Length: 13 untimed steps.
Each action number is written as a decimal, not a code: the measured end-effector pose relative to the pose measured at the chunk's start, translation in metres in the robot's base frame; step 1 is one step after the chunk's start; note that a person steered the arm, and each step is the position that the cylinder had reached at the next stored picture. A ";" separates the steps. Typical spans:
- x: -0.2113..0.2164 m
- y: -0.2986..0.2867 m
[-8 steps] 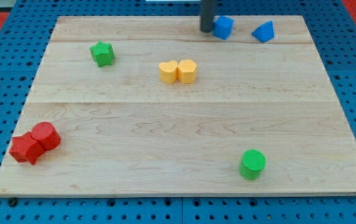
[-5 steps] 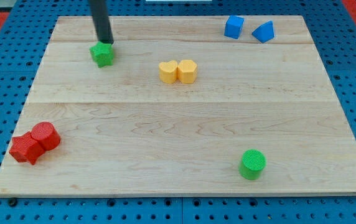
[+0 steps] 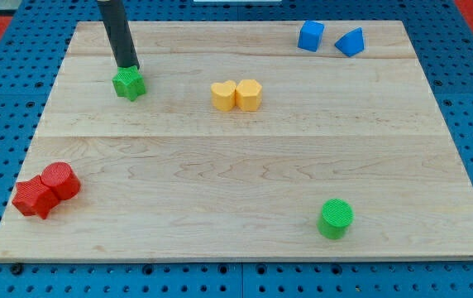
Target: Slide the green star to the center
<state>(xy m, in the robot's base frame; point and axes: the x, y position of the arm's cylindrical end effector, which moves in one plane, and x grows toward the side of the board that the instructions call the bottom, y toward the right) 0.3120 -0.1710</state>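
Note:
The green star lies on the wooden board at the upper left. My tip stands at the star's top edge, touching it or nearly so, with the dark rod rising toward the view's top. The star sits left of the board's middle and well above it.
Two yellow blocks sit side by side to the right of the star. A blue cube and a blue triangular block are at the top right. Two red blocks are at the lower left. A green cylinder is at the lower right.
My tip swept from beside the blue cube at the top right across to the green star. The star has shifted slightly left and down.

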 end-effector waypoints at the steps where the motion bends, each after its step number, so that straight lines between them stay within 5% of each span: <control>1: 0.006 0.000; 3: 0.013 -0.012; 8: 0.125 0.014; 10: 0.177 0.126; 12: 0.160 0.152; 13: 0.153 0.107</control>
